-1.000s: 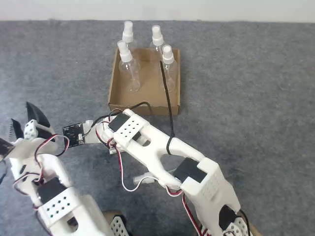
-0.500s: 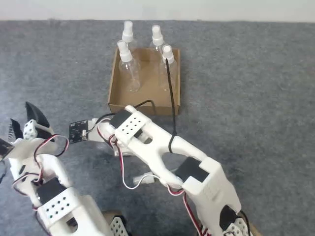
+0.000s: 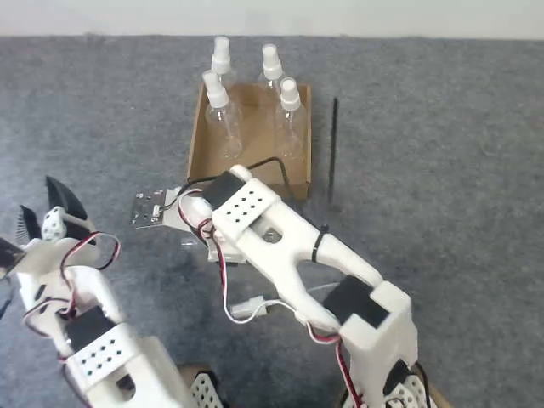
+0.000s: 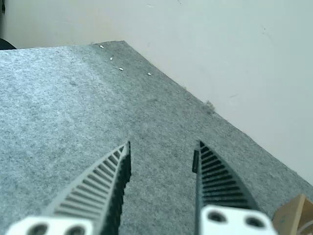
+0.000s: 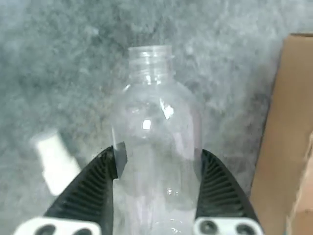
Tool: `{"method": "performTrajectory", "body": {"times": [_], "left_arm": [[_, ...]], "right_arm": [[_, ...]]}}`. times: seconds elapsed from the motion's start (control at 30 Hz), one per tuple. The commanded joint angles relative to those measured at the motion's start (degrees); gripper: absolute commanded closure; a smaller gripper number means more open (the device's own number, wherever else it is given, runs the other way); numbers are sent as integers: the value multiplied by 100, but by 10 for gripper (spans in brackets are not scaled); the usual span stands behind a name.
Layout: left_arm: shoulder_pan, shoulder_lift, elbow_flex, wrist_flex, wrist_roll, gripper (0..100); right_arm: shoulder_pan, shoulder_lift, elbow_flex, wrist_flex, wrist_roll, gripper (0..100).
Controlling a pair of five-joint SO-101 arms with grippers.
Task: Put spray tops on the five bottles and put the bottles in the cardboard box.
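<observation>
My right arm has swung nearer the cardboard box (image 3: pixel 297 185). My right gripper (image 5: pixel 159 151) clamps the uncapped bottle (image 5: pixel 151 98), which lies lengthwise along the box wall with its neck pointing away. My left gripper (image 4: pixel 163 144) stands apart.

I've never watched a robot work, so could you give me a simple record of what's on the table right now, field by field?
Finished: four capped bottles standing at the cardboard box
In hand: uncapped bottle, with the fingers of the right gripper against both its sides, next to the box
Loose part: white spray top lying on the carpet beside that bottle
Left gripper: fingers open, holding nothing, over the carpet
Still to do: top on the fifth bottle, then into the box
</observation>
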Motion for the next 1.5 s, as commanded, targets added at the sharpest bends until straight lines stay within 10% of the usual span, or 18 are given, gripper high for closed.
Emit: {"method": "performTrajectory", "body": {"times": [0.0,0.83,1.47], "left_arm": [[9,-88,-163,-185,62,808],[18,-88,-163,-185,62,808],[18,-79,-154,-185,62,808]], "right_arm": [[110,-804,-193,585,-53,926],[1033,-3204,1433,1824,-70,926],[3741,-5262,3851,1235,-70,922]]}}
